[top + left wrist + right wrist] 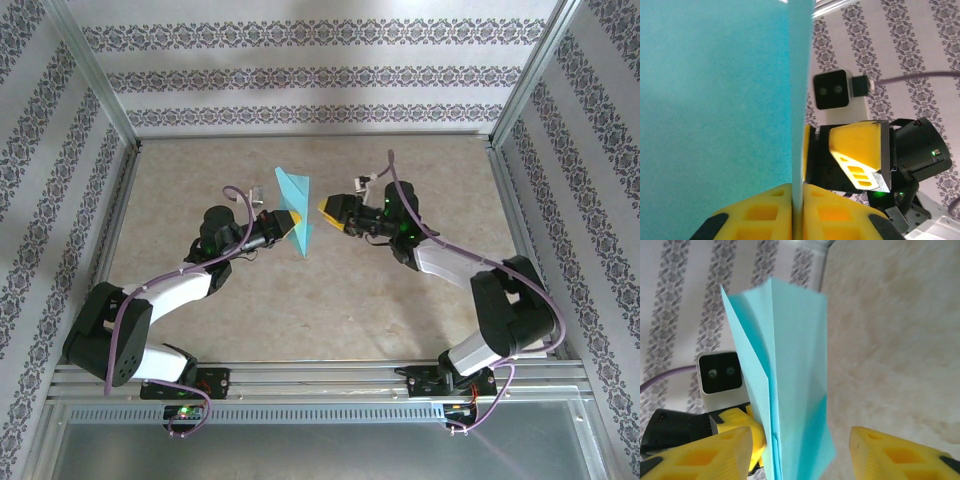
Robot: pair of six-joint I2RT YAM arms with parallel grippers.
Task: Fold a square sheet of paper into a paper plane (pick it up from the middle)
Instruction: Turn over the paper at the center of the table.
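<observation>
Over the middle of the worktop, a little toward the back, the paper plane stands on edge between the two tools. The left tool is clamped on it. In the left wrist view its yellow fingers meet at the bottom of the frame, the sheet's thin edge rises straight up from the seam between them, and the broad blue face spreads to the left.

The right tool gapes wide and holds nothing. From above, its tip sits just beside the plane's right edge, with a sliver of bare worktop between them. In the right wrist view its two fingertips stand either side of the paper, the right one well apart from it. The plane's creased layers fan out at the top into sharp corners.

Bare worktop lies open in front of and behind the plane, out to the metal rails and the patterned walls beyond. Both arms' elbows sit near the side rails.
</observation>
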